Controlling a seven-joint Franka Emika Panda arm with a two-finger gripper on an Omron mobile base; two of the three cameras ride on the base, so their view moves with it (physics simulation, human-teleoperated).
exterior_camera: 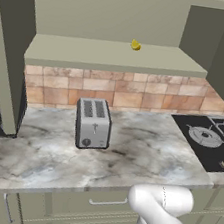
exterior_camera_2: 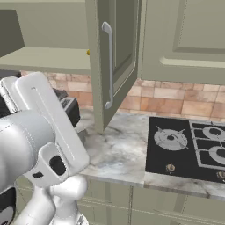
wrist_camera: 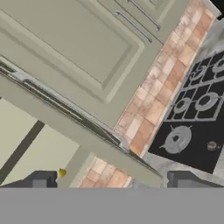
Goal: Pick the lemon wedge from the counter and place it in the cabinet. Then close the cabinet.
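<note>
the tiny bright-yellow lemon wedge sits on the flat olive shelf inside the cabinet, towards its right end. the panelled cabinet door stands open, its curved metal bar handle vertical. the claw has its dark tips wide apart, empty. a boxy metal toaster rests on the veined marble surface beside the black stovetop.

Terracotta tile backsplash; black gas stovetop at right; green drawers below; toaster.
</note>
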